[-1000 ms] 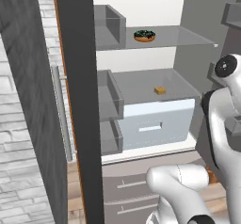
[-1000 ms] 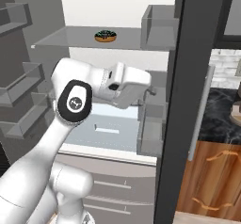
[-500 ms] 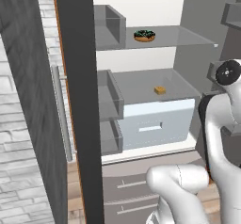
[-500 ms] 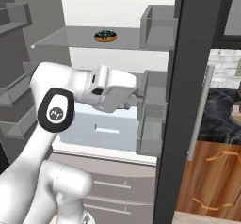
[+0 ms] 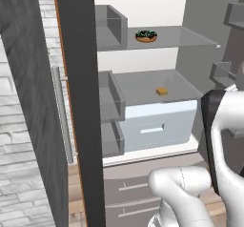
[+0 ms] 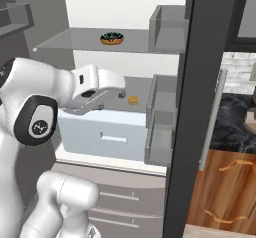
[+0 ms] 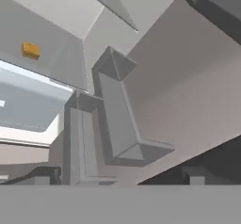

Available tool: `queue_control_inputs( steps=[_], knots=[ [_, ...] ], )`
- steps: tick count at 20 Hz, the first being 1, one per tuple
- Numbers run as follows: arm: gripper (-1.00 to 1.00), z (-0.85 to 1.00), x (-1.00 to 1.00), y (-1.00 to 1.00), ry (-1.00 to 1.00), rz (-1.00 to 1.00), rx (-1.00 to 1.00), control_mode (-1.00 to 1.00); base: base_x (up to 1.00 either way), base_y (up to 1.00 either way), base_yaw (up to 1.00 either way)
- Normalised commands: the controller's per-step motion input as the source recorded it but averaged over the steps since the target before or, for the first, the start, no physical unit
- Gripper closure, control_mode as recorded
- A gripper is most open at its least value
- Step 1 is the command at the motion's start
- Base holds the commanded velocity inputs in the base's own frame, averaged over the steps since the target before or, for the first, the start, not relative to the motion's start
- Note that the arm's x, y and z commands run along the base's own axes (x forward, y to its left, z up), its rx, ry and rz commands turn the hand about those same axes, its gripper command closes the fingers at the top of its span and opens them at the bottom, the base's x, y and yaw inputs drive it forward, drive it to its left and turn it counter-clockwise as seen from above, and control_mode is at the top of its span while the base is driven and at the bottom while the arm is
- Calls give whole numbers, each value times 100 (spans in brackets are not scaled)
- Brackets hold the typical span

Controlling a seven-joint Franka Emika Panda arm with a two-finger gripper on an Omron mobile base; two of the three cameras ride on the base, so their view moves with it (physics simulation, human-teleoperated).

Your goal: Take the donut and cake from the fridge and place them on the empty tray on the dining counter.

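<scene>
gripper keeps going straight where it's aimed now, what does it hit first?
Probably the grey door bin on the open fridge door, centred in the hand view. The cake sits well off to one side. Depth is unclear. The jaws are open, holding nothing.

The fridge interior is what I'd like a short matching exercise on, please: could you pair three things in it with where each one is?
Things:
1. donut
2. cake
3. grey bins

Places:
A. on the lower glass shelf, above the white drawer
B. mounted on the inside of the open door
C. on the upper glass shelf

Pairs: 1-C, 2-A, 3-B
</scene>
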Motion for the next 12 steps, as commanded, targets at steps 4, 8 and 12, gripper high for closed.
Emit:
queue_control_inputs(
  steps=[4,8,12],
  knots=[
    [-100,0,18,16,0,36,33,-100,0,0,0],
    [-100,0,56,41,0,29,23,-100,0,0,0],
    [-100,0,40,46,0,23,18,-100,0,0,0]
  ],
)
